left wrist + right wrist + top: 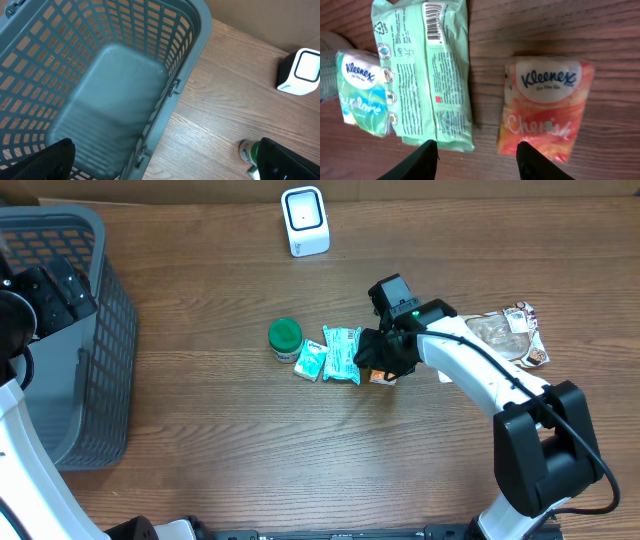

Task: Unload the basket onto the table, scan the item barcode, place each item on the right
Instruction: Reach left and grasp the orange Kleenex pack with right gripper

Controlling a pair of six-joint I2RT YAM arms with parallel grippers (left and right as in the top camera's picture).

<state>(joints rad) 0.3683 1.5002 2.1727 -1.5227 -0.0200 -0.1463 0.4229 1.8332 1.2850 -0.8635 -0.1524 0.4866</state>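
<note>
Overhead I see my right pincer [383, 356] over the orange tissue pack [383, 378]; left wrist shows my left pincer [165, 169] spread wide above the basket [190, 30]; right wrist shows fingers [426, 159] spread, empty, barcoded green packet [427, 75] ahead-left.

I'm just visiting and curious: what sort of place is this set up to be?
Likely a mock shop checkout: a white scanner, a grey basket and packaged goods like the tissue pack on a table.

I'm seeing glossy, crinkly plastic on the green pack [427, 75] and orange pack [545, 105], matt wood grain on the tabletop [545, 30].
</note>
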